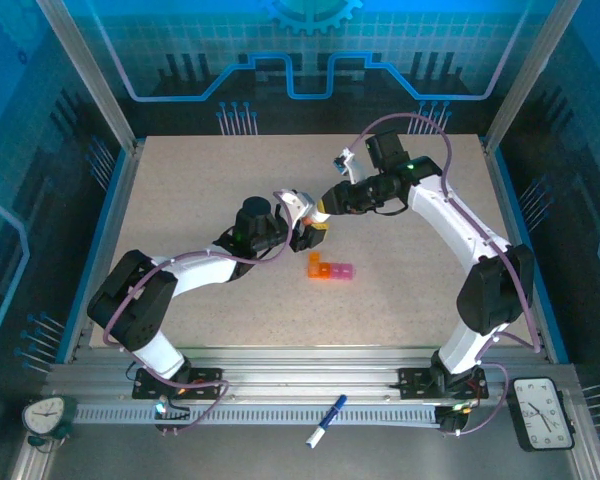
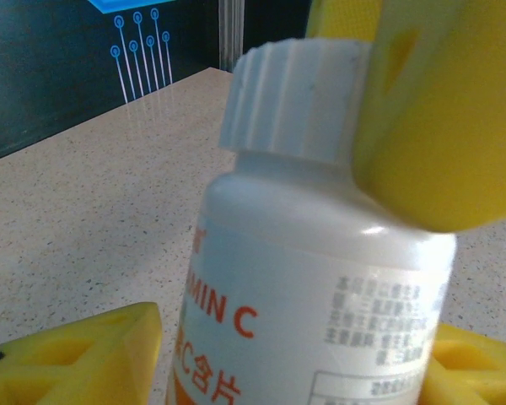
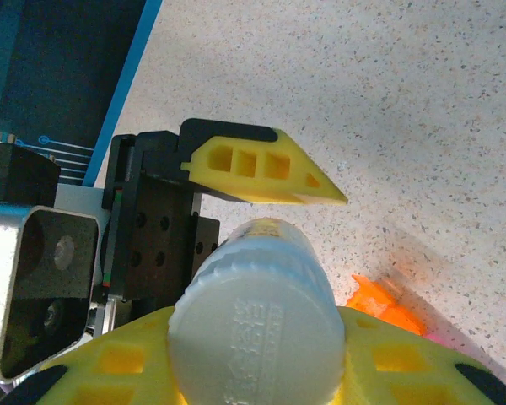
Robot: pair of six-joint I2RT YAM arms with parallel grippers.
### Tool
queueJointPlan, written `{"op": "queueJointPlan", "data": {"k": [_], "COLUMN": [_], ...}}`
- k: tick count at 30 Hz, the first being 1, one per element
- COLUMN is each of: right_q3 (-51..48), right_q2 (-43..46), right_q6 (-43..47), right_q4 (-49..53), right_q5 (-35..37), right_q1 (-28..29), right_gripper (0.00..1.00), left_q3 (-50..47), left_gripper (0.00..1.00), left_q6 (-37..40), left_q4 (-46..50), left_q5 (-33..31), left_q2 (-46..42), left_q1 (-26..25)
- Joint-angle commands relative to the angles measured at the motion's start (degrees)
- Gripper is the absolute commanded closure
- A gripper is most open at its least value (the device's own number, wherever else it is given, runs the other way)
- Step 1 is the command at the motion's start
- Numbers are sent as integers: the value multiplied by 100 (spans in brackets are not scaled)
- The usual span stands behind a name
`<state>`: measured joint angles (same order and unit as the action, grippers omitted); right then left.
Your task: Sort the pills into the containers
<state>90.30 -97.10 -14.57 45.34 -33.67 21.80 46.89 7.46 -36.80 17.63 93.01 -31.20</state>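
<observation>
a robotics lab cell, it seems: a speckled tabletop (image 1: 180, 190) fenced by aluminium extrusion rails (image 1: 300, 378), blue circuit-pattern backdrop panels (image 1: 310, 60) around it, and two clocks (image 1: 46, 415) on the near ledge.

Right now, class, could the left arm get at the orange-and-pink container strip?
Probably yes: the strip lies on open table close by the left hand, nothing between. But that hand's fingers straddle the bottle that the right hand grips by its cap.

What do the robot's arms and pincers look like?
The left arm and right arm are white tubes with chunky black joints; a lilac cable loops along each. Both end in yellow wedge-shaped fingers with square cut-outs, on black mounts.
</observation>
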Motion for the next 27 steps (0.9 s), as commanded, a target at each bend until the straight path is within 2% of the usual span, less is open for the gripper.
{"op": "queueJointPlan", "data": {"k": [1, 11, 17, 22, 27], "right_q3": [-35, -64, -94, -100, -440], "right_q2": [19, -6, 42, 127, 595], "right_q6": [-46, -112, -326, -516, -884], "right_q4": [28, -37, -235, -378, -781], "right_q5": [-136, -27, -33, -67, -190], "right_q1": [79, 27, -36, -105, -366], "right_gripper": [68, 67, 64, 54, 29], "left_q3": [74, 72, 83, 175, 285], "left_gripper": [43, 70, 75, 90, 99], "left_q6": [-77, -318, -562, -682, -746], "left_q4": [-190, 117, 300, 592, 947], "left_q5": [109, -8, -6, 121, 135], "left_q2": [-28, -297, -488, -564, -617], "left_q1": [-7, 0, 24, 46, 79]}}
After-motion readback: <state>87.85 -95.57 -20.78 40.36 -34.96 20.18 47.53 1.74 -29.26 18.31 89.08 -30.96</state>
